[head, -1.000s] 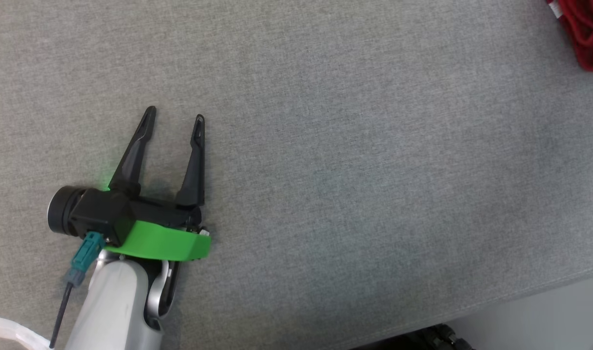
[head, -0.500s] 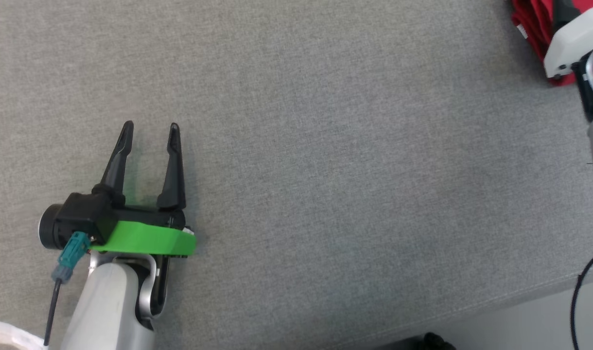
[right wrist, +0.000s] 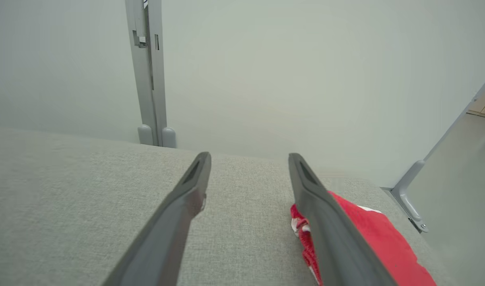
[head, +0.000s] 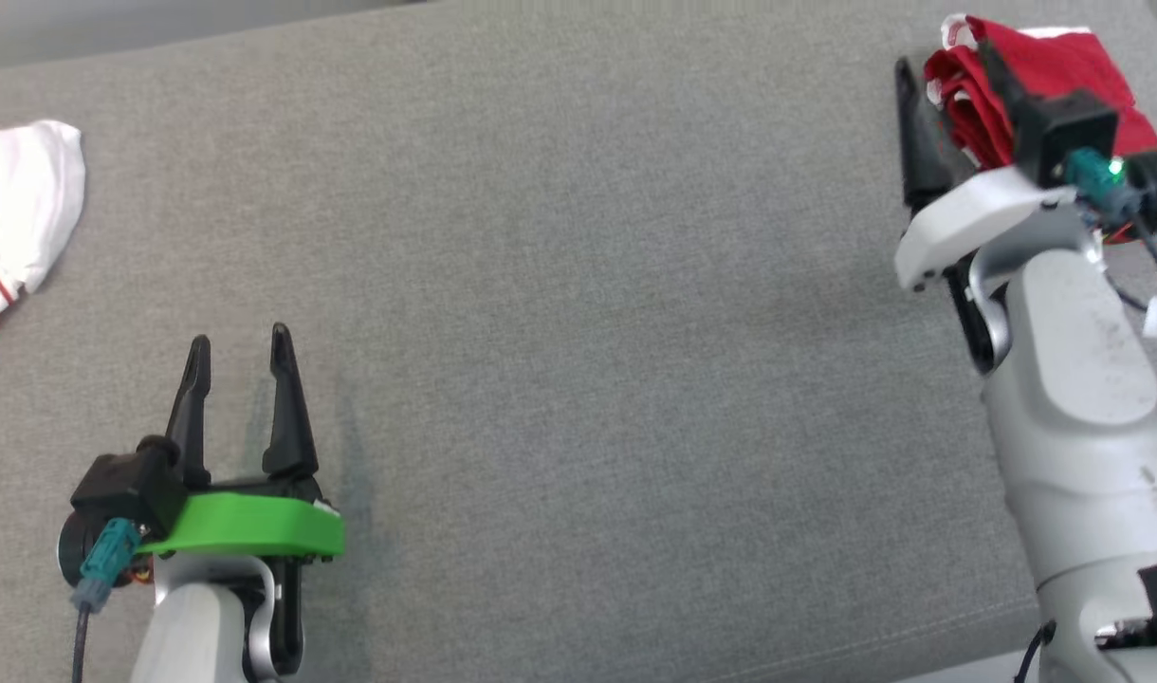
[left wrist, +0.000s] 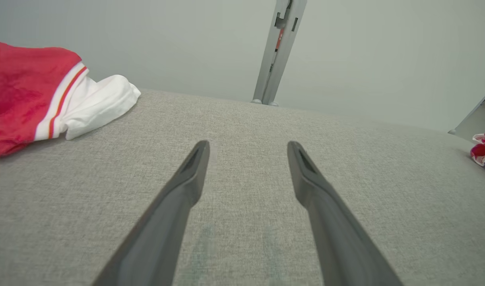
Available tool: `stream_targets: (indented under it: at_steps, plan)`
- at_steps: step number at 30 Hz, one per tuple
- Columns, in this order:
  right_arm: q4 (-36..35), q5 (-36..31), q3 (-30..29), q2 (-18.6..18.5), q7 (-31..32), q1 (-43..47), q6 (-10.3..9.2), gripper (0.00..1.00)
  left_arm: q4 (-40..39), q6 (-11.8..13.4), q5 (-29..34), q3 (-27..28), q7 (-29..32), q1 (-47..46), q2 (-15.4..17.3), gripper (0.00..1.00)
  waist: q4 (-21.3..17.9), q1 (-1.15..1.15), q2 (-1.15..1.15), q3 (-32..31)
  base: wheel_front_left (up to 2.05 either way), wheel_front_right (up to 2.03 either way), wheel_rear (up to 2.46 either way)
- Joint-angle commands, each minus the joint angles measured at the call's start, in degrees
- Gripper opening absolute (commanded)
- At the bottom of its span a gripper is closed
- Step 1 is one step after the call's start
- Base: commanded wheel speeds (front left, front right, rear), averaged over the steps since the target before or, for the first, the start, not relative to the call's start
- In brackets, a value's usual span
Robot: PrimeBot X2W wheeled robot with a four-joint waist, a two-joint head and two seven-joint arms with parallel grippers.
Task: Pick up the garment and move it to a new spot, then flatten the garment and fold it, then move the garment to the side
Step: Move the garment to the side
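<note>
A folded red garment (head: 1081, 66) with white trim lies at the far right of the grey surface. My right gripper (head: 948, 62) is open at its left edge, with one finger (head: 910, 123) above bare cloth beside it and the other over it. In the right wrist view the right gripper (right wrist: 248, 157) is open, and the red garment (right wrist: 373, 234) lies under the right-hand finger. A white and red garment (head: 19, 199) lies loose at the far left. My left gripper (head: 239, 337) is open and empty at the lower left. The left wrist view shows the left gripper (left wrist: 246, 145) open, and the white and red garment (left wrist: 28, 91) ahead to its left.
The grey fabric surface (head: 578, 285) spans most of the head view, and its front edge (head: 920, 636) runs along the lower right. Behind it stand a grey metal post (left wrist: 278, 51) and a pale wall. The same post (right wrist: 149, 79) shows in the right wrist view.
The head camera has shifted, bringing my right arm, the red garment and the white and red garment into the picture. Both grippers remain open.
</note>
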Motion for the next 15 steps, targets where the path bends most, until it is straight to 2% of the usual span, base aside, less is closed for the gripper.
stream_targets:
  at_steps: [1,5,10,15]
  plan:
    - [-1.24,0.48,-0.17,0.4,-0.12,3.07,-0.08,1.0,0.31,-0.37,-0.19,0.88,-0.17,1.69,-0.13,1.0,1.92,0.0,0.0,-4.81,0.0,0.0,0.0]
    - [-5.54,1.6,-0.1,1.68,-0.13,10.41,-0.08,1.0,0.85,-0.81,0.31,2.28,-0.16,4.77,-0.99,1.0,2.6,0.0,0.0,-7.27,0.0,0.0,0.0]
    - [-10.38,9.19,3.62,1.76,-0.12,19.54,-0.08,1.0,1.55,-1.19,0.35,3.39,-0.18,7.94,-1.42,1.0,3.23,0.0,0.0,-9.35,0.0,0.0,0.0]
    - [-15.47,13.1,6.25,1.77,-0.12,27.96,-0.08,1.0,1.99,-1.53,0.2,3.44,-0.18,11.1,-1.7,1.0,3.66,0.0,0.0,-11.57,0.0,0.0,0.0]
